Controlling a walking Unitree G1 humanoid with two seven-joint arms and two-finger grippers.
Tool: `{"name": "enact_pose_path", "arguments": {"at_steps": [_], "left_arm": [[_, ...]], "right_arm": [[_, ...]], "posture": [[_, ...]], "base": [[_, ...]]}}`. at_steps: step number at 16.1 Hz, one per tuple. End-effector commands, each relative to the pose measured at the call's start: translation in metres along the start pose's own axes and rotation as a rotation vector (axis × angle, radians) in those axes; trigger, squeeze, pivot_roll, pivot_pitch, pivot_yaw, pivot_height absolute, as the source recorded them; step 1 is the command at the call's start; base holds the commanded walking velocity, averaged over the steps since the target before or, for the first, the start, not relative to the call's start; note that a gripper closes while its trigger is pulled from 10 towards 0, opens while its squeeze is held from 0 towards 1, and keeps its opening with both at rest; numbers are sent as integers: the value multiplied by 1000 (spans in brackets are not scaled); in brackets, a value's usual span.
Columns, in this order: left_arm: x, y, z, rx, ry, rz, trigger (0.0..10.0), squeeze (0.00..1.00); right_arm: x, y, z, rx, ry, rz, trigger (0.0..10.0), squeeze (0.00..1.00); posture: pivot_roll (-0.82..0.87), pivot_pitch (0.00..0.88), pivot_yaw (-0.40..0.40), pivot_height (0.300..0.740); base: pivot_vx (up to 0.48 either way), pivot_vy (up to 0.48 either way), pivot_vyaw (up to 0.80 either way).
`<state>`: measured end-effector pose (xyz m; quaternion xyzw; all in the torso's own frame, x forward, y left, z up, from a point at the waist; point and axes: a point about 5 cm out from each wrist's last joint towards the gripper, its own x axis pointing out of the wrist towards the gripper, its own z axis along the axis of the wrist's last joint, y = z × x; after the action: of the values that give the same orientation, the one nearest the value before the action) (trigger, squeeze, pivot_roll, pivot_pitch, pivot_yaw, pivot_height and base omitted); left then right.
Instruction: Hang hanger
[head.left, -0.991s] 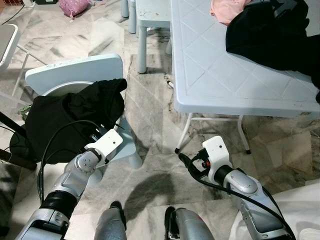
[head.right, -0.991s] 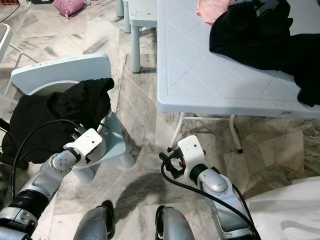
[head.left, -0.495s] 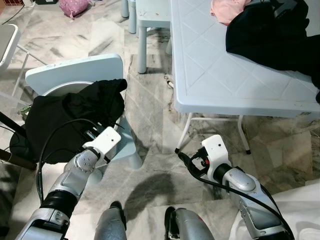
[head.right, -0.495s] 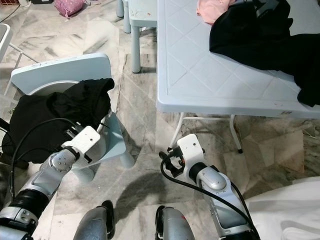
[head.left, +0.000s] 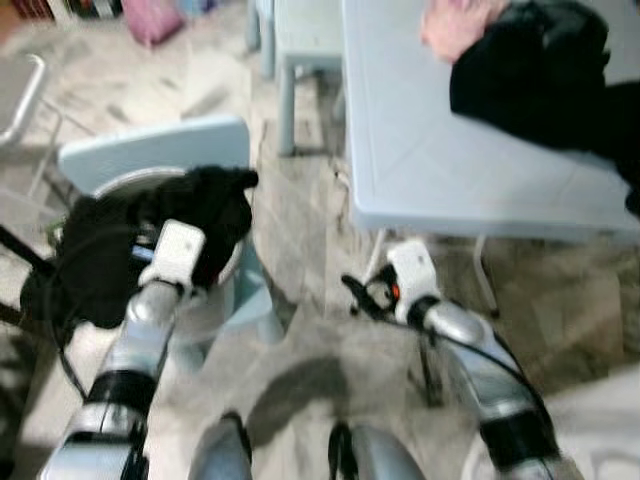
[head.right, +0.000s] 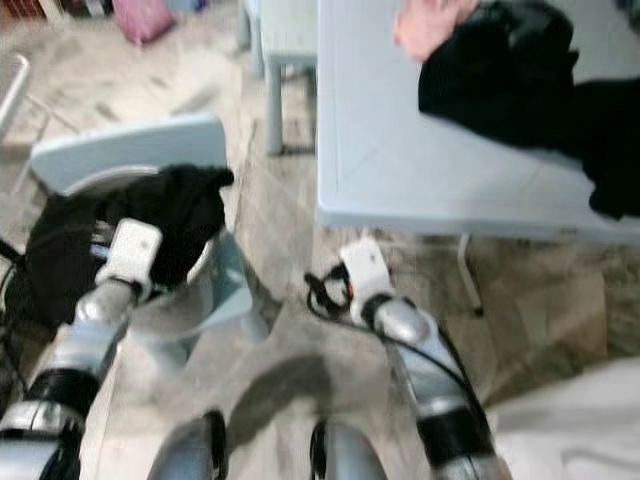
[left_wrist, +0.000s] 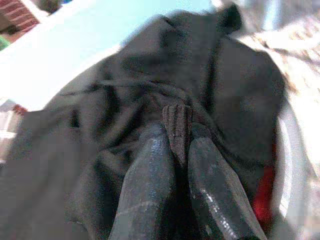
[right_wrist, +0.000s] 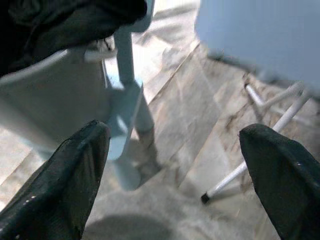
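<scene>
Black crumpled garment (head.left: 150, 235) heaped in a bucket on pale blue plastic chair (head.left: 150, 155), no clear long axis. Left gripper (left_wrist: 176, 131) pinches a ribbed fold of it. Right gripper (right_wrist: 175, 165) hangs spread wide over marble floor (head.left: 300, 220), beside light blue table (head.left: 450, 150).

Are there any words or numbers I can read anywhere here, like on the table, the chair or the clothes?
None: no words, labels or numbers can be read.
The head views are blurred; the light blue table, the chair and the black garment show no print.
</scene>
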<state>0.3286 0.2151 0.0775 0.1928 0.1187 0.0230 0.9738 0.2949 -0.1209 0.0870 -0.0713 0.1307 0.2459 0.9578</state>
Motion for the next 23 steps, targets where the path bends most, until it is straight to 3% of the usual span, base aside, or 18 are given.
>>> {"name": "enact_pose_path", "arguments": {"at_steps": [1,5,6,9,10,11,12,13,14,15,16,20,21,23], "left_arm": [[0,3,-3,-90,21,46,0,0],[-8,4,-4,-246,-2,79,0,0],[-14,1,-9,-381,27,66,0,0],[-25,-9,-16,-421,32,34,0,0],[-28,-11,-16,-427,22,29,784,0],[-26,-15,-12,-415,-1,18,3725,0],[-23,-18,-4,-414,-22,9,10000,0],[-24,-17,0,-421,-54,11,10000,0],[-28,-19,1,-400,-76,1,10000,0],[-29,-21,3,-383,-95,-16,10000,0],[-30,-22,4,-387,-102,-22,10000,0],[-25,-25,22,-364,-169,-52,10000,0],[-23,-25,29,-370,-188,-66,10000,0],[-25,-27,70,-289,-382,-150,10000,0]], "right_arm": [[2,-4,-4,19,-1,-27,10000,0],[11,-4,-4,86,-47,-57,10000,0],[14,-5,-2,111,-71,-79,10000,0],[21,-9,3,45,-116,-124,10000,0],[22,-9,6,68,-144,-121,10000,0],[23,-10,8,114,-163,-134,10000,0],[23,-13,12,110,-186,-167,10000,0],[22,-13,13,87,-204,-151,10000,0],[18,-21,15,89,-230,-219,10000,0],[12,-33,15,177,-259,-296,10000,0],[9,-37,14,206,-283,-321,10000,0],[8,-45,14,233,-284,-367,10000,0],[9,-45,16,239,-288,-371,10000,0],[10,-49,28,220,-345,-392,10000,0]], "posture": [[25,35,-51,740],[30,0,-10,740],[32,0,1,740],[50,0,-16,740],[55,0,-25,740],[57,0,-29,740],[44,0,-28,740],[38,0,-26,740],[22,0,-24,740],[19,0,-24,740],[16,0,-24,740],[11,0,-32,740],[13,0,-37,740],[20,0,-41,740]], "base": [[0,0,0],[0,0,0],[0,0,0],[0,0,0],[0,0,0],[0,0,0],[0,0,0],[0,0,0],[0,0,0],[0,0,0],[0,0,0],[0,0,0],[0,0,-631],[0,0,-400]]}}
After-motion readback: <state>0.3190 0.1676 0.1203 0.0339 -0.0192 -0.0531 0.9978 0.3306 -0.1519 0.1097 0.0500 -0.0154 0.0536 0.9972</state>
